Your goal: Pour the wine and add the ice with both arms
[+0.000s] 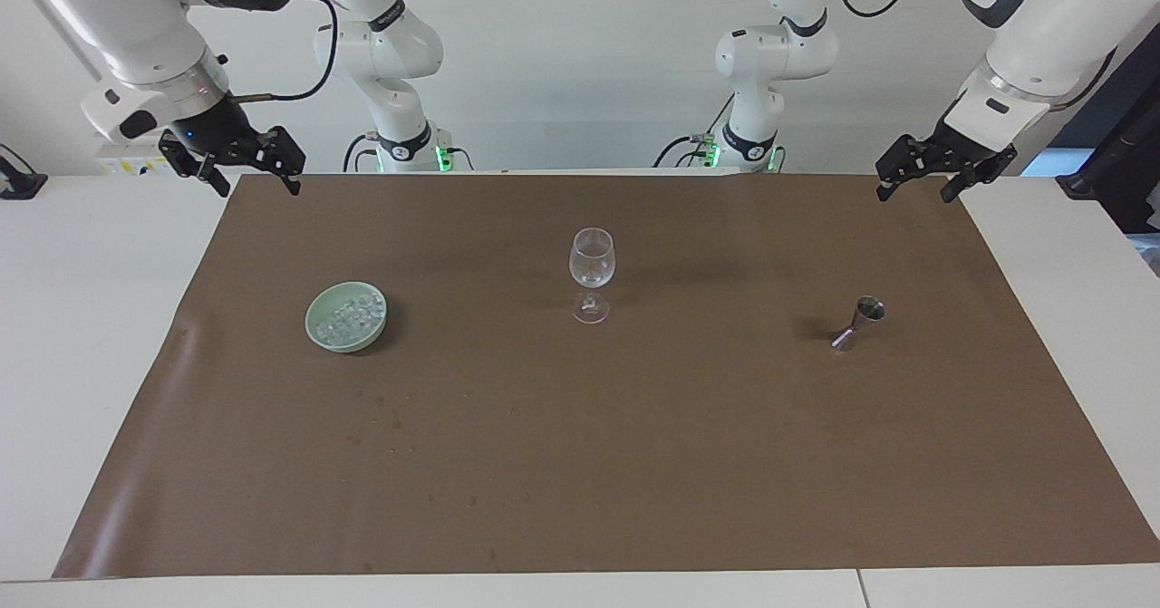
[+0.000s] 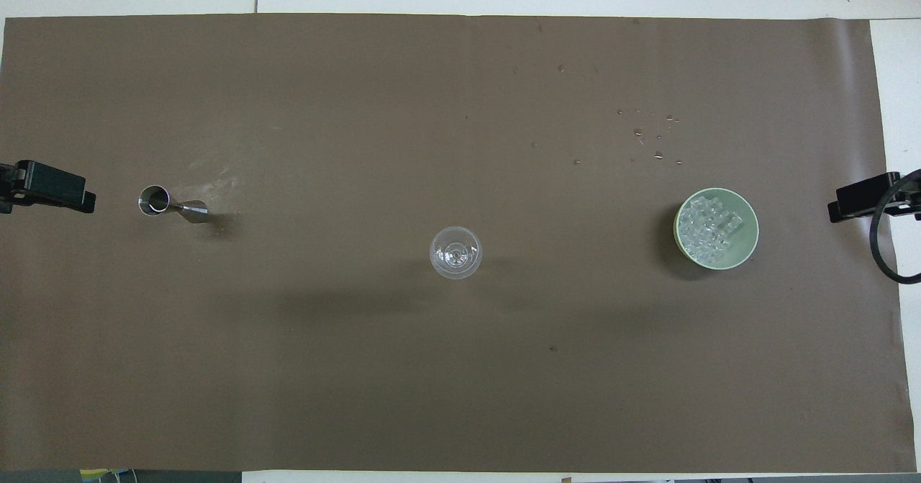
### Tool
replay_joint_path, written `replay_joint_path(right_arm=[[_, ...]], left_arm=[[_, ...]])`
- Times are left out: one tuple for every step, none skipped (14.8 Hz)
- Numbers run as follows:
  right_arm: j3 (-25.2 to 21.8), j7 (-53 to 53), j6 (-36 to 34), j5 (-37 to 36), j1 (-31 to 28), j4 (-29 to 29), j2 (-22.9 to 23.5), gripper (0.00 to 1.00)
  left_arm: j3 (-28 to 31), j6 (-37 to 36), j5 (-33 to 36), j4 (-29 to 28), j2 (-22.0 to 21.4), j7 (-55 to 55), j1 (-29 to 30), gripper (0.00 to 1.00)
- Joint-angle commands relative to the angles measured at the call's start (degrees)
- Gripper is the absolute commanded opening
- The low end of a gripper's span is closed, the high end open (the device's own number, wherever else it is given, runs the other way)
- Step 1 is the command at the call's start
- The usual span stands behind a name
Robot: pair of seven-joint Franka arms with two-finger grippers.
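A clear wine glass [image 1: 592, 268] [image 2: 455, 253] stands upright at the middle of the brown mat. Toward the right arm's end sits a pale green bowl [image 1: 314, 329] [image 2: 750, 218] holding the ice [image 1: 353, 314] [image 2: 704, 232], several small clear chunks. Toward the left arm's end stands a small steel jigger [image 1: 861, 322] [image 2: 170, 204]; whether it holds wine I cannot tell. My left gripper [image 1: 913, 193] [image 2: 50, 185] hangs open over the middle of the mat's edge at its own end, holding nothing. My right gripper [image 1: 259, 188] [image 2: 863, 199] hangs open over the middle of the opposite edge, also holding nothing.
The brown mat [image 1: 580, 463] covers most of the white table [image 1: 82, 318]. A scatter of small droplets [image 2: 651, 137] lies on the mat, farther from the robots than the bowl. A black cable loops by the right gripper.
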Motion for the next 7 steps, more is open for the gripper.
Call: replay_joint_path(right_arm=[[0.2, 0.7, 0.8, 0.6, -0.3, -0.5, -0.4, 1.0], [0.2, 0.7, 0.8, 0.6, -0.4, -0.5, -0.4, 1.0], [0.2, 0.7, 0.7, 0.6, -0.4, -0.6, -0.4, 1.0], [0.2, 0.7, 0.7, 0.6, -0.4, -0.6, -0.4, 1.0], [0.2, 0.7, 0.6, 0.6, -0.4, -0.6, -0.4, 1.0], [0.2, 0.7, 0.4, 0.6, -0.4, -0.6, -0.4, 1.0], [0.2, 0.7, 0.4, 0.6, -0.4, -0.6, -0.4, 1.0]], left_arm=[[0.3, -0.4, -0.3, -2.1, -1.9, 0.9, -0.2, 1.0], [0.4, -0.4, -0.3, -2.1, -1.8, 0.8, -0.2, 1.0], [0.3, -0.2, -0.1, -2.0, -1.8, 0.8, -0.2, 1.0], [0.3, 0.0, 0.1, -1.8, -1.7, 0.6, -0.3, 1.0], [0.3, 0.4, 0.2, -1.6, -1.5, 0.3, -0.3, 1.0], [0.3, 0.6, 0.1, -1.3, -1.2, 0.5, -0.1, 1.0], [0.2, 1.1, -0.1, -1.2, -1.0, 0.5, 0.3, 1.0]])
